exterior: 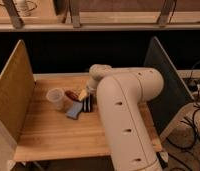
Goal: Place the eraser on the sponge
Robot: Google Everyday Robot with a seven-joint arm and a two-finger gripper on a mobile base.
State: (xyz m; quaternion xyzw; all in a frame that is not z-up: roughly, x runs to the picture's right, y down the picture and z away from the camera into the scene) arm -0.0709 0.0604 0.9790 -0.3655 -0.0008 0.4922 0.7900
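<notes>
Wooden tabletop between a tan panel at left and a grey panel at right. Over the middle, a bulky white arm, gripper low above the things; cannot tell whether apart or together. Just under it, eraser, lying along the right edge of the sponge. Behind the sponge, clear cup and reddish-brown oval.

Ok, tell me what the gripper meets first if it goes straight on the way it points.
Most likely the eraser: the gripper hangs over the middle of the table, pointing down at it, with the sponge beside it. Depth is unclear, so they may already touch.
</notes>
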